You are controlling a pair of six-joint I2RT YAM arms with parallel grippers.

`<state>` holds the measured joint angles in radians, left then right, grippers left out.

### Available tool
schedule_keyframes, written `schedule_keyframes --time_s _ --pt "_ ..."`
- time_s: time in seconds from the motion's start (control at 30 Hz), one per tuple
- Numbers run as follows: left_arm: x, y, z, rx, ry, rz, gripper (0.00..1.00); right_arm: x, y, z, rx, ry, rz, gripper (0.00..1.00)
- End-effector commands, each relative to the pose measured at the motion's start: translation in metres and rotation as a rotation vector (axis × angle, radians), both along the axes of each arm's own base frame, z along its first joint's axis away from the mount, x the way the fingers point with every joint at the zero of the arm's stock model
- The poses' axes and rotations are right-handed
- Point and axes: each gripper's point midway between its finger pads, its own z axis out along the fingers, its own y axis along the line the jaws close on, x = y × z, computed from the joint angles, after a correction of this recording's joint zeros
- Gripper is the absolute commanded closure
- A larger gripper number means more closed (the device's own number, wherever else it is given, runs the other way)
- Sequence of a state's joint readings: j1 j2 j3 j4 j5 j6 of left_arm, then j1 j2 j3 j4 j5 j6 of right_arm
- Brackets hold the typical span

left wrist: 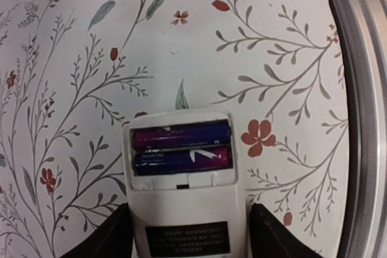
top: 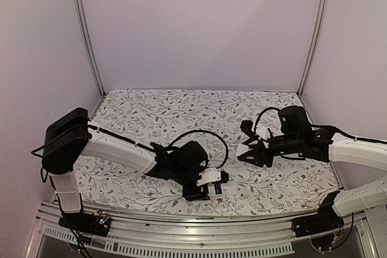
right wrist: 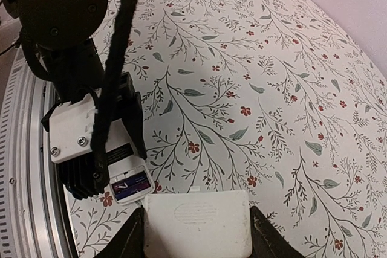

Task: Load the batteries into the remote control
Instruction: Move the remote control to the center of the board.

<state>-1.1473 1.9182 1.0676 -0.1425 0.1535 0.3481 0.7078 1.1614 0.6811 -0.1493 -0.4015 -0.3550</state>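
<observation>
Left wrist view: we log the remote control [left wrist: 184,209], back upward, between the left claw's closing fingers at the worktop's [left wrist: 181,40] near edge. Both batteries [left wrist: 181,160] lie side by side in its open bay. Right claw [right wrist: 196,237] grasps a white cover [right wrist: 196,219].

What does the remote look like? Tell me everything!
The remote control is white plastic, back side up over the flowery table, between the closing fingers of the left gripper. Its compartment is open, two purple batteries side by side inside; a dark label sits beside them. The button face is hidden. The right gripper holds its cover.
</observation>
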Motion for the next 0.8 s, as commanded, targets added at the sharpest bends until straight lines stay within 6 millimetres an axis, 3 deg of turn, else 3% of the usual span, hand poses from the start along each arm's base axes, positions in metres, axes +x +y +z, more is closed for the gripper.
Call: schedule_keyframes --time_s 0.0,0.3,0.47,0.53,0.6,0.67,0.77 --pt "-0.017 0.034 -0.024 0.132 0.164 -0.001 0.39 0.005 -0.001 0.008 0.011 -0.003 -0.016 0.84" --pt "-0.012 0.076 -0.027 0.183 0.142 0.105 0.54 0.000 0.001 0.010 0.005 0.000 0.025 0.84" --pt "-0.011 0.095 -0.025 0.199 0.131 0.150 0.55 -0.002 0.006 0.011 0.007 -0.004 0.063 0.84" --pt "-0.011 0.099 -0.025 0.199 0.124 0.155 0.52 -0.003 0.008 0.011 0.004 -0.001 0.079 0.84" --pt "-0.011 0.099 -0.021 0.183 0.113 0.152 0.40 -0.004 0.012 0.012 0.011 0.006 0.100 0.85" --pt "-0.009 0.095 -0.012 0.151 0.097 0.152 0.26 -0.007 0.015 0.010 0.015 0.015 0.121 0.85" --pt "-0.003 0.087 0.012 0.074 0.064 0.164 0.18 -0.014 0.020 0.004 0.004 0.017 0.164 0.85"
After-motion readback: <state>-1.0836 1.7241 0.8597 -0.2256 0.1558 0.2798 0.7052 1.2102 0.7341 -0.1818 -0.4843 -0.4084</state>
